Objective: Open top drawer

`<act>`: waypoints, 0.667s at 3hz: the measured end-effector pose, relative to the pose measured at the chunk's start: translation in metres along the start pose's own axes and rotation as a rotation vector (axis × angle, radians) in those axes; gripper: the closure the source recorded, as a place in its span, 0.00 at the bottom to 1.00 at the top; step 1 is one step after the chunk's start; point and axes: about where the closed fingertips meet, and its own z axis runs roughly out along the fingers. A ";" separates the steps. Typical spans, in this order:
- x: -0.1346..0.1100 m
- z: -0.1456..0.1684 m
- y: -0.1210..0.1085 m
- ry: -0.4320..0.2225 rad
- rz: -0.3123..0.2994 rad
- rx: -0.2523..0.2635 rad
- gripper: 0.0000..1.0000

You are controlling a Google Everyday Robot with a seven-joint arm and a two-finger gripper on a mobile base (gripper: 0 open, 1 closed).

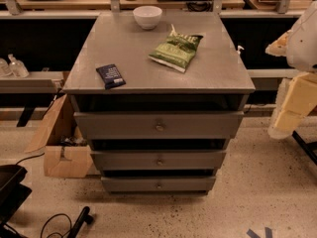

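Top drawer (124, 125): not yet pulled out, knob (159, 127) untouched. Gripper (290, 113): at rt edge, well apart; grip state open. Remaining: reach, grasp knob, pull.

There were three grey drawers (198, 160), counting the top drawer (114, 125); three knobs (159, 127), one bowl (147, 16), one chip bag (176, 51), one dark packet (110, 76); the gripper was at the right edge.

Hidden and cut-off parts around the cabinet (133, 48)

The gripper (286, 118), low at the right edge beside the cabinet, is cut off by that edge along with its arm. The inside of the top drawer (198, 125) is lost in shadow under the cabinet top. The print on the green bag (177, 50) and the dark packet (110, 76) cannot be read. The box (62, 152) is partly hidden behind the cabinet.
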 end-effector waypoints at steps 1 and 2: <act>0.000 0.000 0.000 0.000 0.000 0.000 0.00; -0.004 0.024 0.000 -0.026 -0.004 0.015 0.00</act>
